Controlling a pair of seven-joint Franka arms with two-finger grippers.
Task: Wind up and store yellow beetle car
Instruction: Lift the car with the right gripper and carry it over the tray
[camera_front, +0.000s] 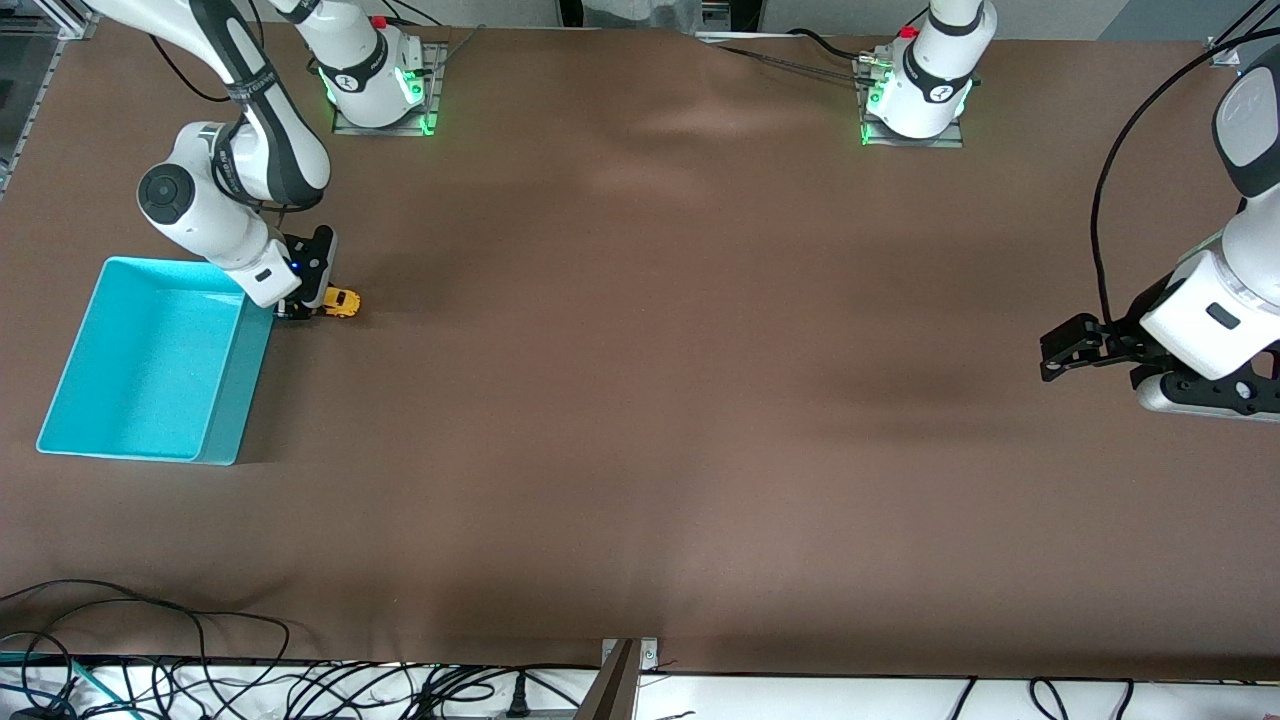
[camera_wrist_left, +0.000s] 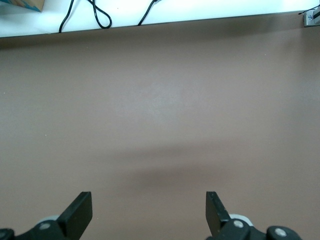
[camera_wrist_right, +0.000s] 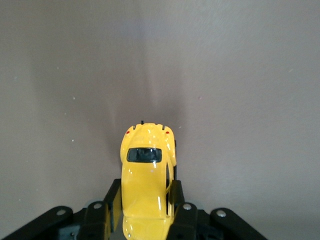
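Observation:
The yellow beetle car (camera_front: 340, 301) is held just above the brown table right beside the teal bin (camera_front: 230, 380), at the right arm's end. My right gripper (camera_front: 305, 305) is a little above the table and shut on the car's sides. In the right wrist view the car (camera_wrist_right: 147, 175) fills the space between the two black fingers (camera_wrist_right: 113, 200), its dark window facing up. My left gripper (camera_front: 1060, 352) hangs open over bare table at the left arm's end, and its wrist view shows its fingertips (camera_wrist_left: 80, 212) wide apart with nothing between them.
The teal bin's inside holds nothing. Cables (camera_front: 200, 680) lie along the table edge nearest the front camera, with a small metal bracket (camera_front: 625, 665) at mid-edge. The two arm bases (camera_front: 375, 75) stand along the edge farthest from that camera.

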